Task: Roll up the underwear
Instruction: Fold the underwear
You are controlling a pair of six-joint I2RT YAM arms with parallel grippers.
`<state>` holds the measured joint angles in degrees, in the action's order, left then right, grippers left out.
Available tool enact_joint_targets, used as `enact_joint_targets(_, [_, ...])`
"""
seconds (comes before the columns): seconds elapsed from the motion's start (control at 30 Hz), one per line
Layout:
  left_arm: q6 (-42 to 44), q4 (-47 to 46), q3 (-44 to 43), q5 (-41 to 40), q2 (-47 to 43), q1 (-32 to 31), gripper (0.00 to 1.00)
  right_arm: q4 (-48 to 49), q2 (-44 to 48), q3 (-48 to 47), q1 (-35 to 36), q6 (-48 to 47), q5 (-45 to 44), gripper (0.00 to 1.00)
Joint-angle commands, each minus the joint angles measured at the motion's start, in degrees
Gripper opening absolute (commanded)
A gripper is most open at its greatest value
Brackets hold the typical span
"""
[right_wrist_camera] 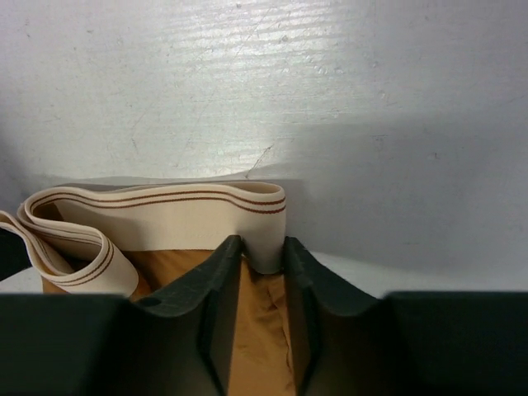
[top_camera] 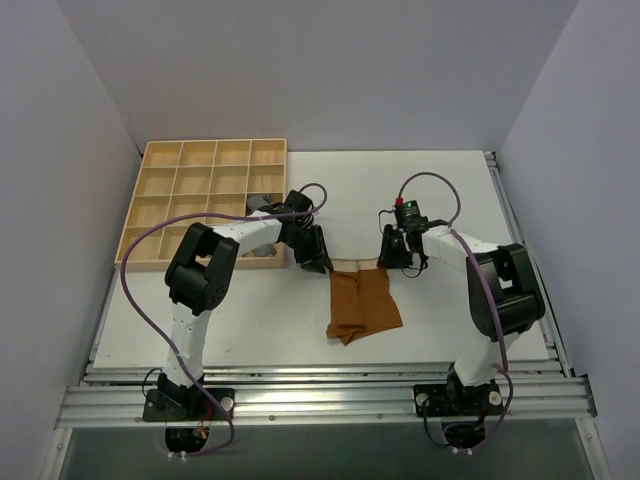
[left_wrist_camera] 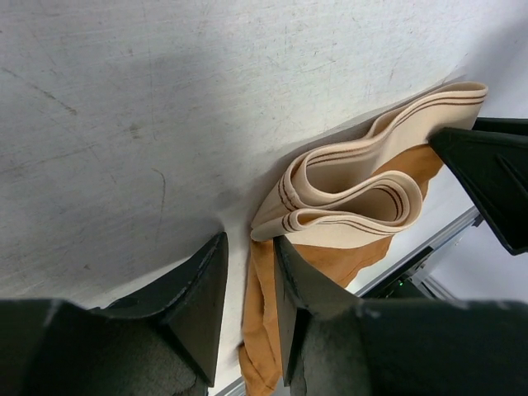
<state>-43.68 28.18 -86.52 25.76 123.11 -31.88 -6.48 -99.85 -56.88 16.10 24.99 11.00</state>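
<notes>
The underwear (top_camera: 364,305) lies flat mid-table, caramel-brown, with its pale beige band (top_camera: 355,265) at the far end. In the left wrist view the band (left_wrist_camera: 355,194) stands up in loose folds. My left gripper (top_camera: 313,262) is at the band's left corner. Its fingers (left_wrist_camera: 202,301) stand slightly apart around the fabric's edge (left_wrist_camera: 262,305), with bare table showing in the gap. My right gripper (top_camera: 396,256) is at the band's right corner. In the right wrist view its fingers (right_wrist_camera: 221,280) pinch the folded end of the band (right_wrist_camera: 266,239).
A wooden compartment tray (top_camera: 200,185) stands at the far left, right behind my left arm, with a grey rolled cloth (top_camera: 262,205) in one cell. Metal rails (top_camera: 320,400) run along the near edge. White walls close in the table.
</notes>
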Motion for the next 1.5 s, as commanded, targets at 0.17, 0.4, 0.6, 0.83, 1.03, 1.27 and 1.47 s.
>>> enact_joint_targets(0.17, [-0.3,-4.1,-1.5,1.4,0.3,0.2,0.37,-0.2,3.3,-1.3,0.2,0.3,3.8,0.04])
enact_joint_targets(0.4, [-1.7,-6.3,-0.8,2.3,0.1,0.1,0.37,-1.9,6.2,-3.0,5.0,1.9,4.0,0.01])
enact_joint_targets(0.6, [-2.0,-6.7,-0.8,2.0,0.1,-0.3,0.37,-2.6,5.6,-5.8,8.5,4.3,3.0,0.01])
enact_joint_targets(0.83, [-2.3,-6.8,-0.6,1.8,0.2,-0.6,0.37,-1.2,2.7,-7.3,12.6,7.6,2.7,0.02])
enact_joint_targets(1.03, [-3.0,-7.5,0.0,1.9,0.1,-0.8,0.37,0.9,-0.8,-7.4,14.7,9.0,3.5,0.13])
enact_joint_targets(1.27, [-3.5,-8.1,0.7,1.8,-0.3,-1.1,0.37,3.0,-2.4,-6.2,15.9,9.4,3.5,0.31])
enact_joint_targets(1.47, [-4.3,-11.7,2.7,3.4,-1.6,-1.0,0.41,4.5,-1.9,-4.8,15.9,9.5,2.9,0.33])
